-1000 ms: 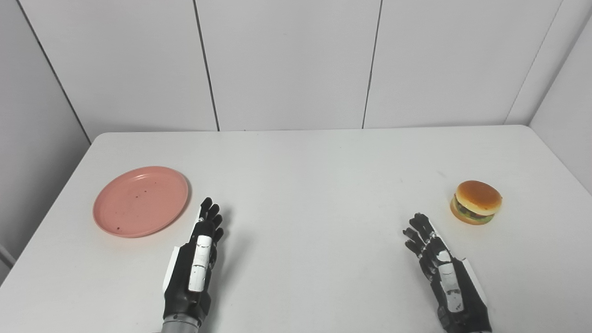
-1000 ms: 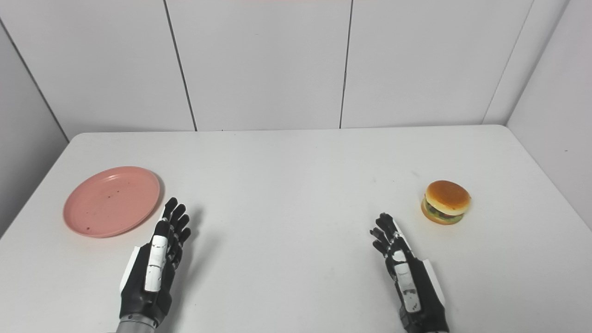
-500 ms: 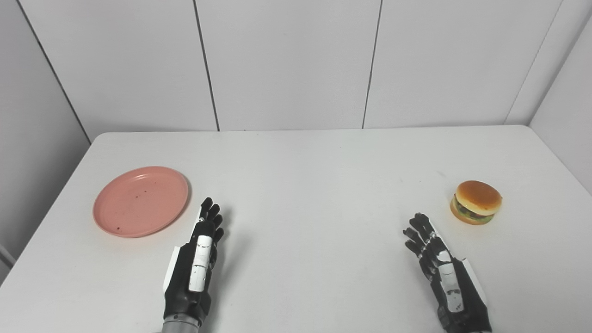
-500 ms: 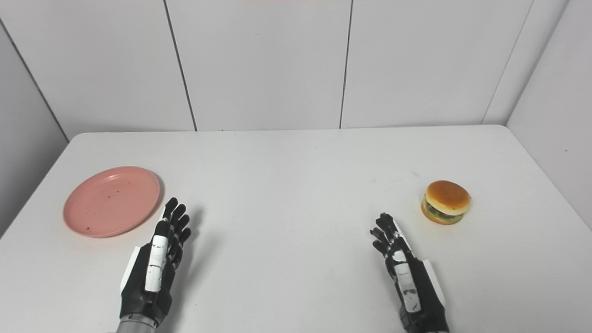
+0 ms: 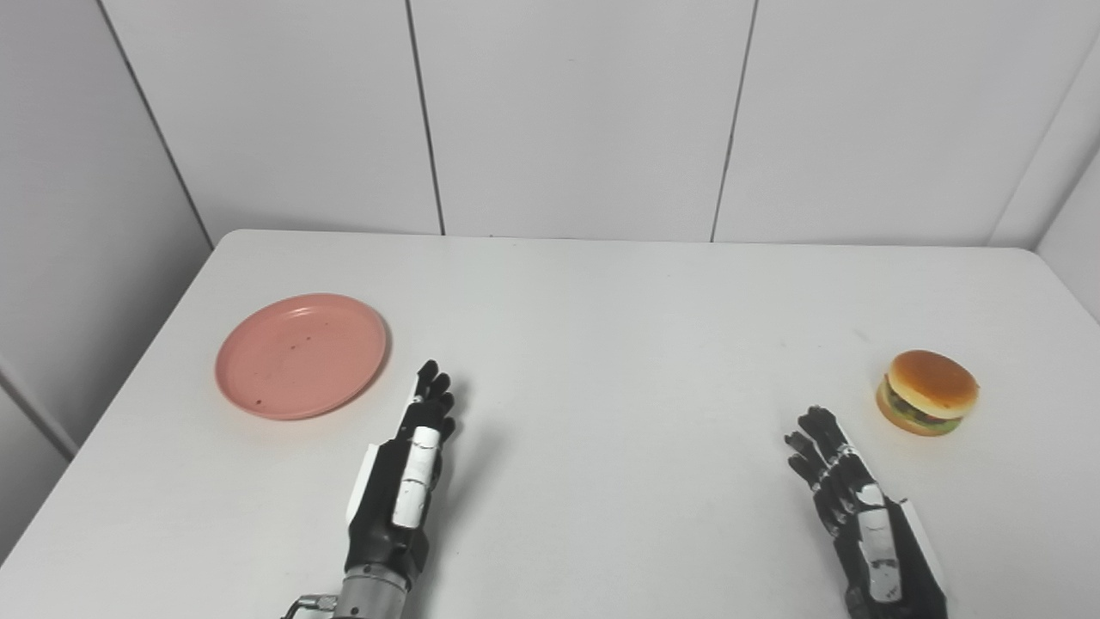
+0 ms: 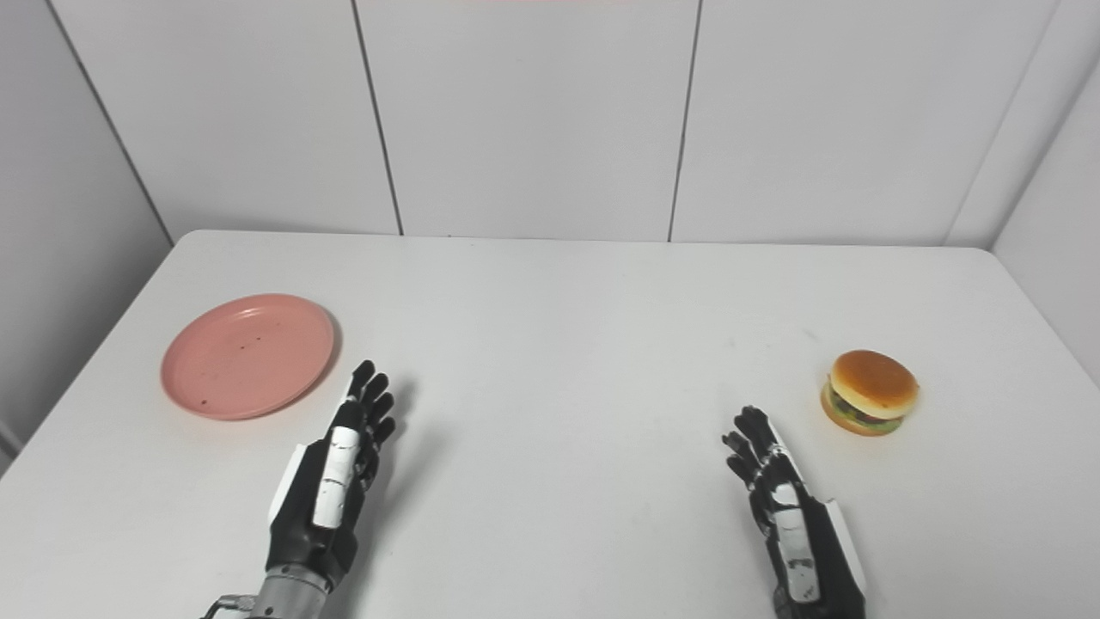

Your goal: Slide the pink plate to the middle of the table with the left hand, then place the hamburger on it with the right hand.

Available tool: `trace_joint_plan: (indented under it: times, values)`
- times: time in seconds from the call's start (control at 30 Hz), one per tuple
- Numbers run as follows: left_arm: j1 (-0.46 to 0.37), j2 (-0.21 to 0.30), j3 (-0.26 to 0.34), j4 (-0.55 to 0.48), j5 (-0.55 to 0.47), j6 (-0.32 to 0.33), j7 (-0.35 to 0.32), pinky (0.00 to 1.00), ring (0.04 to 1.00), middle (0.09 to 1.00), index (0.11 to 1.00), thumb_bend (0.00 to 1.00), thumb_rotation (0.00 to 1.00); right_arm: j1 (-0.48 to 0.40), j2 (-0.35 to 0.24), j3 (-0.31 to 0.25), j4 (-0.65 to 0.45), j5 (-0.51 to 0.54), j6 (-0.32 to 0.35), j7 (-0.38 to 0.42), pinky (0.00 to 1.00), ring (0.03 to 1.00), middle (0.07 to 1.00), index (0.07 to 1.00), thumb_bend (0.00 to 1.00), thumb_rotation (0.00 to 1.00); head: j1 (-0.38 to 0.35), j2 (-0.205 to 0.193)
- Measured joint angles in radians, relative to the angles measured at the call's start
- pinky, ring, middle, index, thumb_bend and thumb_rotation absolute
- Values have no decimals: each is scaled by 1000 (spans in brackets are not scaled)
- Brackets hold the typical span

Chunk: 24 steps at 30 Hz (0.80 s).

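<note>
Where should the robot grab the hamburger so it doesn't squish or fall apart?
Probably around the sides. The hamburger sits upright on the table, bun on top, so the right hand could come down from above, fingers and thumb on opposite sides, holding both buns together. That hand is open and sits just nearer than the burger, apart from it.

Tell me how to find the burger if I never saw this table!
Start at the white table and look along its right side. Just beyond the right hand sits the burger, touching nothing. It is the only small round brown thing; the plate far left is flat and pink.
</note>
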Motion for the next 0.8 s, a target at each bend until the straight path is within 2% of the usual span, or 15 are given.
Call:
trace_joint_plan:
  times: [0.13,0.2,0.27,0.43,0.63,0.8]
  values:
    - [0,-9,-34,24,28,0,27,1000,988,1000,997,823,922,-9,-58,-16,43,27,-46,31,956,939,949,936,927,1000,34,-29]
    - [0,-13,-43,37,41,-1,38,1000,992,1000,1000,818,941,-13,-71,-25,64,43,-66,34,962,945,957,938,923,1000,64,-57]
    - [0,-17,-62,46,56,-2,49,1000,993,1000,1000,821,948,-20,-83,-27,86,57,-89,49,965,948,960,939,921,1000,72,-64]
    - [0,-22,-78,67,59,-24,70,1000,997,1000,1000,755,968,-30,-88,-27,113,79,-126,65,978,956,969,949,912,1000,84,-86]
    - [0,-23,-81,103,60,-81,72,1000,996,1000,1000,758,958,-33,-90,-26,139,85,-169,78,973,949,961,949,908,1000,80,-127]
    - [0,-23,-79,114,59,-98,72,1000,1000,1000,1000,762,959,-34,-89,-24,145,84,-181,78,973,944,959,940,895,1000,75,-149]
